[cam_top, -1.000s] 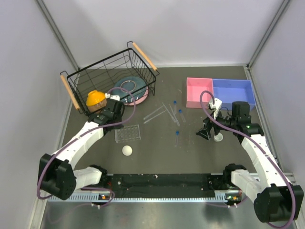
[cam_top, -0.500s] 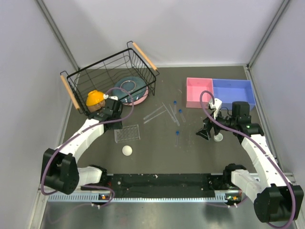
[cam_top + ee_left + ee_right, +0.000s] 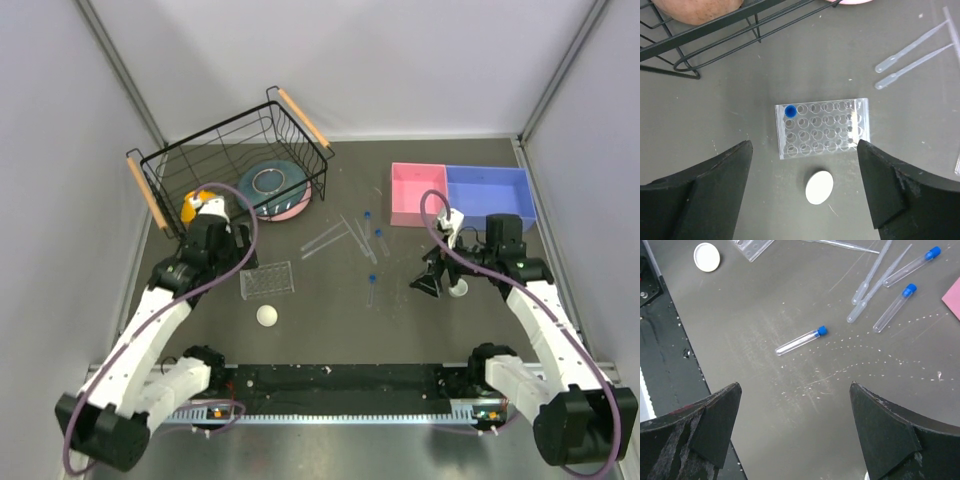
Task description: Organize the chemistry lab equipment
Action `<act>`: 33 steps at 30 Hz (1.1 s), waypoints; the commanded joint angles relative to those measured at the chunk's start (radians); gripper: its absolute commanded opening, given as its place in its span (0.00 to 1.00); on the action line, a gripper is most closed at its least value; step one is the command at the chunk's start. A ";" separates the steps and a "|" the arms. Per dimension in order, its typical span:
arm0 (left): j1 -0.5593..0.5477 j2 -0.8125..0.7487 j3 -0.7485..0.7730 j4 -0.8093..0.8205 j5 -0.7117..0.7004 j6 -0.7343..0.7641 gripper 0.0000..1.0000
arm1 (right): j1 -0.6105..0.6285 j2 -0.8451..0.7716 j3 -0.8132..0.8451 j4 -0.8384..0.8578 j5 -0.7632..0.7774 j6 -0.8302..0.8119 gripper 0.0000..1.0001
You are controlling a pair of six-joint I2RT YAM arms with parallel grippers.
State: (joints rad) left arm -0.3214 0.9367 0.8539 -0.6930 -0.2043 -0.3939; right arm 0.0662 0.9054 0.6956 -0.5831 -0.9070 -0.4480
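The clear tube rack (image 3: 822, 127) lies flat on the dark table, with one blue-capped tube (image 3: 790, 111) standing in its corner hole. A white cup (image 3: 819, 187) sits just in front of it. My left gripper (image 3: 805, 185) hangs open above the rack (image 3: 268, 280) and that cup (image 3: 267, 315), holding nothing. Three more blue-capped tubes (image 3: 801, 340) (image 3: 895, 307) (image 3: 912, 260) and thin clear rods (image 3: 870, 275) lie loose mid-table. My right gripper (image 3: 795, 440) is open and empty above bare table, beside the second white cup (image 3: 458, 290).
A black wire basket (image 3: 230, 160) stands at the back left with an orange bowl (image 3: 197, 205) and a teal-pink bowl (image 3: 272, 188). A pink bin (image 3: 417, 193) and a blue bin (image 3: 490, 195) sit at the back right. Grey walls close in both sides.
My left arm has risen above the rack, and its jaws have opened wide. The right arm has hardly moved.
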 commanded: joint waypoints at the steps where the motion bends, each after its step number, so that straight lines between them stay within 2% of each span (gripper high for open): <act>1: 0.007 -0.142 0.010 -0.022 0.043 -0.026 0.95 | 0.052 0.079 0.131 -0.076 0.006 0.009 0.90; 2: 0.005 -0.195 -0.012 -0.016 0.058 -0.036 0.99 | 0.113 0.095 0.169 -0.092 0.069 0.020 0.88; 4: 0.005 -0.272 -0.054 0.012 0.119 -0.063 0.99 | 0.190 0.131 0.205 -0.078 0.173 0.106 0.87; 5: 0.005 -0.295 -0.071 0.021 0.146 -0.081 0.99 | 0.229 0.144 0.211 -0.057 0.289 0.150 0.86; 6: 0.007 -0.317 -0.087 0.032 0.172 -0.111 0.99 | 0.303 0.154 0.214 0.000 0.345 0.246 0.86; 8: 0.007 -0.372 -0.131 0.053 0.257 -0.163 0.99 | 0.358 0.194 0.216 0.055 0.448 0.337 0.86; 10: 0.007 -0.422 -0.168 0.065 0.293 -0.194 0.99 | 0.417 0.261 0.225 0.101 0.496 0.429 0.94; 11: 0.005 -0.438 -0.179 0.069 0.318 -0.213 0.99 | 0.438 0.283 0.229 0.109 0.554 0.442 0.94; 17: 0.005 -0.564 -0.263 0.099 0.352 -0.276 0.99 | 0.578 0.455 0.283 0.140 0.782 0.595 0.96; 20: 0.005 -0.601 -0.294 0.105 0.350 -0.296 0.99 | 0.613 0.516 0.311 0.135 0.812 0.632 0.95; 24: 0.005 -0.628 -0.319 0.115 0.350 -0.304 0.99 | 0.673 0.604 0.318 0.123 0.898 0.617 0.84; 33: 0.007 -0.644 -0.335 0.121 0.362 -0.298 0.99 | 0.725 0.697 0.323 0.106 0.898 0.614 0.65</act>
State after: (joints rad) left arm -0.3206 0.3035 0.5262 -0.6308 0.1421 -0.6857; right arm 0.7643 1.5787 0.9783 -0.4793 -0.0380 0.1539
